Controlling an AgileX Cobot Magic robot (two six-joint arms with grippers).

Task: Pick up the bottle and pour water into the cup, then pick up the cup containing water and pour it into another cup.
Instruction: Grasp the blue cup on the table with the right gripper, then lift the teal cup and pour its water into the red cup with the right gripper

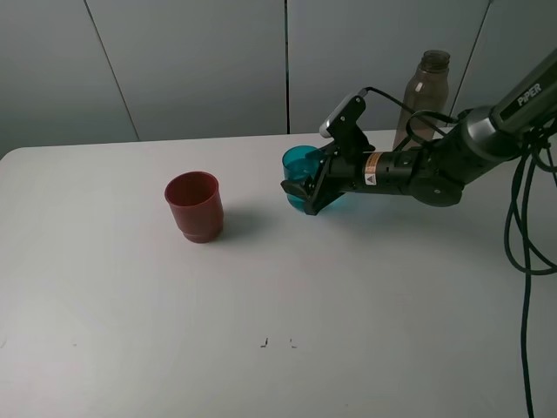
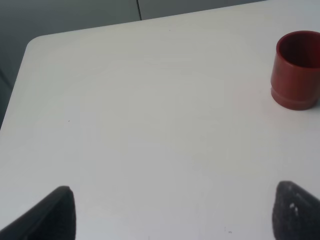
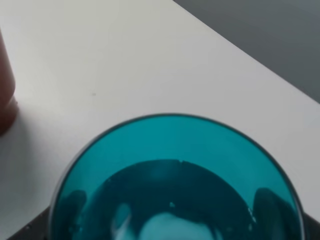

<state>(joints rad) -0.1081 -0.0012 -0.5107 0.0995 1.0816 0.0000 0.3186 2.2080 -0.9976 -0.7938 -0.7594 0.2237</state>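
Observation:
The teal-blue cup (image 1: 302,168) is in the grip of my right gripper (image 1: 310,189), about mid-table, right of the dark red cup (image 1: 194,205). It looks slightly tilted toward the red cup; I cannot tell whether it touches the table. In the right wrist view the teal cup (image 3: 175,175) fills the frame with water in it, and the red cup's edge (image 3: 5,95) shows at the side. The grey-brown bottle (image 1: 423,97) stands upright behind the right arm. My left gripper (image 2: 175,217) is open and empty over bare table, with the red cup (image 2: 297,70) ahead of it.
The white table (image 1: 261,287) has a rounded far left corner (image 2: 35,42) and a grey wall behind it. Black cables (image 1: 526,218) hang at the right edge. Small dark marks (image 1: 277,342) lie near the table's front.

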